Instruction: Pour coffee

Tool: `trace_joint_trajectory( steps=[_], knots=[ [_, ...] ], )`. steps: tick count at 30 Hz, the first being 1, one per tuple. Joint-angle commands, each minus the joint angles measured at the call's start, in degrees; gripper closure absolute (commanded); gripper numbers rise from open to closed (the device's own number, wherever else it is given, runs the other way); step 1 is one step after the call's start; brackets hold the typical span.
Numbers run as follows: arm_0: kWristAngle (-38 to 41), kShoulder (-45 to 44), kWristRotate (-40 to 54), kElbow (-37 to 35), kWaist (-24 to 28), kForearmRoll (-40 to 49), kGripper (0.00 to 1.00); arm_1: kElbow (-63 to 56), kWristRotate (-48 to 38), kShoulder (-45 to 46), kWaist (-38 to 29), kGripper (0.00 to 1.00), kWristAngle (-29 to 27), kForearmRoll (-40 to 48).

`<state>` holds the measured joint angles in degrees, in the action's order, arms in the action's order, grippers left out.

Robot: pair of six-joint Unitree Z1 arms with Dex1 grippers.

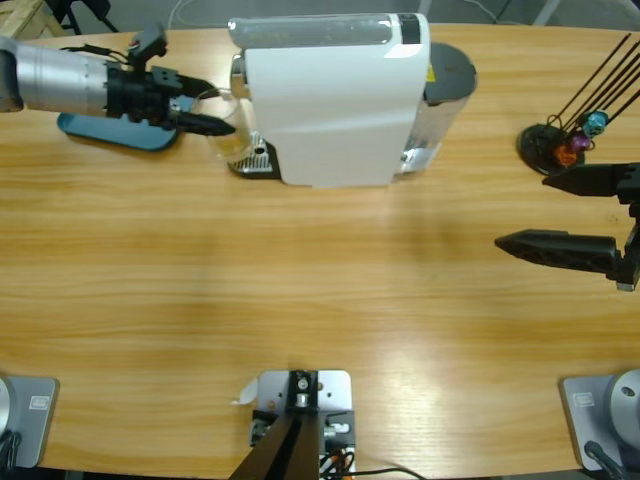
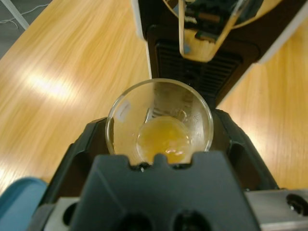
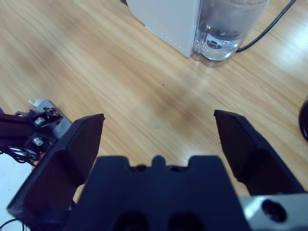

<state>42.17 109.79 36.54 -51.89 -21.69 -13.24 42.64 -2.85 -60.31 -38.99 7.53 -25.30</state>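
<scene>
A small clear glass tumbler [image 1: 226, 128] is held between the black jaws of my left gripper [image 1: 212, 112], right beside the drip tray [image 1: 256, 160] of the white coffee machine [image 1: 330, 100]. In the left wrist view the tumbler [image 2: 125, 110] holds a shallow pool of amber coffee [image 2: 163, 139], and my left gripper [image 2: 159, 132] is shut on its sides. The machine's dark grille [image 2: 192, 62] lies just beyond it. My right gripper [image 1: 527, 212] hovers open at the table's right edge, far from the glass. Nothing is between the jaws of the right gripper [image 3: 159, 127], only bare wood.
A blue tray [image 1: 110, 132] lies under the left arm at the back left. A black capsule stand [image 1: 560, 145] with coloured capsules sits at the back right, close to my right gripper. The machine's clear water tank [image 3: 224, 29] faces the right side.
</scene>
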Motion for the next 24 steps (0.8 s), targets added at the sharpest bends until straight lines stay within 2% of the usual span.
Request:
trace_joint_trajectory(
  steps=[1, 6, 13, 17, 24],
  knots=[
    [-2.14, -10.74, -4.25, 5.52, 2.46, -0.47, 1.000, -0.59, -0.31, 0.39, 0.40, 0.000, -0.16, 0.90],
    [-11.88, -20.21, -10.49, 9.16, 6.45, -0.49, 1.000, -1.35, -0.33, 0.07, 0.40, 0.000, -1.00, 2.91],
    [-35.07, -25.64, -19.53, 11.34, 11.34, 0.06, 1.000, -1.00, -0.33, -0.89, 0.40, 0.000, -1.94, 5.61],
    [-36.28, -20.90, -21.64, 11.20, 12.38, -1.26, 1.000, -1.37, -0.38, 0.20, 0.38, 0.000, -1.90, 5.31],
    [-36.30, -10.05, -22.29, 10.04, 13.08, -10.72, 1.000, -1.24, -0.87, 4.31, 0.31, 0.000, -2.36, 1.03]
  ],
)
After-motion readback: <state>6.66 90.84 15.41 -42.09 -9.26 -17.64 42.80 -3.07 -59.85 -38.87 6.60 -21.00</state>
